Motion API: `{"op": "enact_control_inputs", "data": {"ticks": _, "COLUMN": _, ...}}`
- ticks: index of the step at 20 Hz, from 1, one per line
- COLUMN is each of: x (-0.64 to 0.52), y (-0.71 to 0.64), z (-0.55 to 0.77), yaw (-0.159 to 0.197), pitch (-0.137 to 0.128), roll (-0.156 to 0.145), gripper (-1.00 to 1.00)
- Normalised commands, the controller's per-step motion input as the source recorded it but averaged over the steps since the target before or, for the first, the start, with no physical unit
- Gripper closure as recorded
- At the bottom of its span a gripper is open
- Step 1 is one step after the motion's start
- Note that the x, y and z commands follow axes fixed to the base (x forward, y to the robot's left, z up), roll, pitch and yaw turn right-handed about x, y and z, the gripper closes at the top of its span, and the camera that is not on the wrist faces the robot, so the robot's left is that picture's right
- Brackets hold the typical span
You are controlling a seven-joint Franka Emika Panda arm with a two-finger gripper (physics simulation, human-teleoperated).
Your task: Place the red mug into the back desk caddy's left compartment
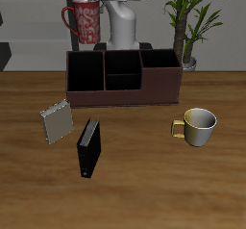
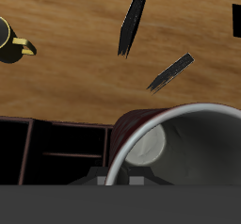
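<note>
Gripping the red mug upright by its rim, the gripper hangs behind and to the side of the back desk caddy, so the mug is not yet over the left compartment.

No words, brand names, numbers or signs can be read anywhere in either view. The red mug carries only a speckled pale pattern, not lettering. The back desk caddy, the yellowish-gold mug and the two small books on the surface show plain, unmarked faces
</note>
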Motion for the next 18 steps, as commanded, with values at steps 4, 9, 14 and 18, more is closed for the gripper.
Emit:
{"op": "enact_control_inputs", "data": {"ticks": 4, "x": -0.16, "y": -0.29, "z": 0.09, "yaw": -0.023, "pitch": 0.003, "roll": -0.048, "gripper": 1.00}}
{"op": "enact_control_inputs", "data": {"ticks": 9, "x": -0.06, "y": -0.14, "z": 0.05, "yaw": 0.024, "pitch": 0.005, "roll": 0.001, "gripper": 1.00}}
{"op": "enact_control_inputs", "data": {"ticks": 14, "x": -0.04, "y": -0.27, "z": 0.00, "yaw": 0.013, "pitch": 0.018, "roll": -0.023, "gripper": 1.00}}
{"op": "enact_control_inputs", "data": {"ticks": 18, "x": -0.10, "y": -0.32, "z": -0.05, "yaw": -0.034, "pitch": 0.024, "roll": -0.042, "gripper": 1.00}}
